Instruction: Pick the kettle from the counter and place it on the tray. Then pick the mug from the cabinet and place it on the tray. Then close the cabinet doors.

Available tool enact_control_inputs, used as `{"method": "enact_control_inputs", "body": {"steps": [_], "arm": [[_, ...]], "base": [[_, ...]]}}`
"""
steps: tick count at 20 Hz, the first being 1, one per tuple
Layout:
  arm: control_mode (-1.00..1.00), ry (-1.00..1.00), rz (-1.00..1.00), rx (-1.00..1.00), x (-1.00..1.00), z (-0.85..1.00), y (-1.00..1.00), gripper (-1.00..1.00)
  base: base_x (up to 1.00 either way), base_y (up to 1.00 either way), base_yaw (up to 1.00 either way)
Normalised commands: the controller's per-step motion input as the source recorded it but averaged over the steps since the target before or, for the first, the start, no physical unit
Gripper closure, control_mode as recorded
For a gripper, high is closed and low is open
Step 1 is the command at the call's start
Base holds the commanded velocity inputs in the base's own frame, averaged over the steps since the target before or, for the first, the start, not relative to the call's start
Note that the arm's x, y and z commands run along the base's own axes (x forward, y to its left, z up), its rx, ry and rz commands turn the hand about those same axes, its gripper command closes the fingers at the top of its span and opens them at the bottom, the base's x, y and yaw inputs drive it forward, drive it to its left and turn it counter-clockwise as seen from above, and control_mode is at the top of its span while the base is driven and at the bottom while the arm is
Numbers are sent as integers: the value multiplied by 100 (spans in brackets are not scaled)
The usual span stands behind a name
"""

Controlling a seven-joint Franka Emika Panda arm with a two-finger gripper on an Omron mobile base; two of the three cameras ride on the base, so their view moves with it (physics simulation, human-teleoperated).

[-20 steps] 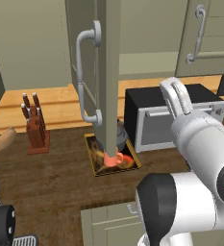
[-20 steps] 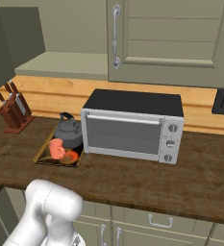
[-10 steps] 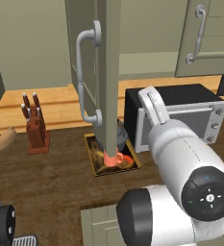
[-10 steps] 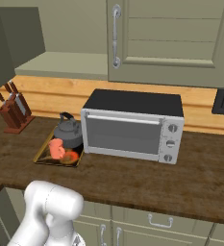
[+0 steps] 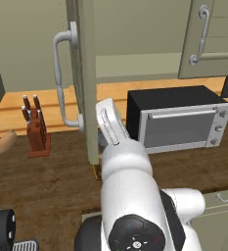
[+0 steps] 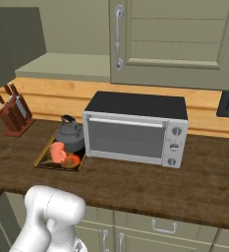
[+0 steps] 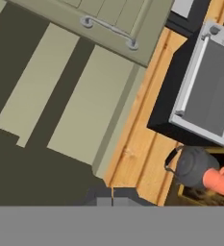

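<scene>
Swung across in front of the toaster oven (image 6: 135, 129) since before, the arm hides the tray (image 6: 46, 155) that the right base view shows left of it with kettle (image 6: 70, 136) and mug (image 6: 58, 152), close to the closed, empty gripper (image 7: 112, 197).

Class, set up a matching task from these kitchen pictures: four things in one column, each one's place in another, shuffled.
1. dark grey metal kettle
2. salmon-orange mug
3. brown wooden knife block
4. silver and black toaster oven

a. at the counter's far left
b. right of the tray
c. front of the tray
d. back of the tray

Pairs: 1-d, 2-c, 3-a, 4-b
</scene>
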Motion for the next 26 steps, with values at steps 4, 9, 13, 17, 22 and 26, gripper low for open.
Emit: {"method": "enact_control_inputs", "body": {"steps": [4,9,13,17,22,26], "arm": [[-100,-12,0,0,-8,-3,50,100],[-100,-13,0,0,-49,0,31,100],[-100,-10,-1,0,-28,-4,51,100],[-100,-2,-5,0,1,-15,60,100],[-100,4,-6,3,61,-32,39,100],[-100,1,-4,3,75,-46,44,100]], "base": [[0,0,0],[0,0,0],[0,0,0],[0,0,0],[0,0,0],[0,0,0]]}}
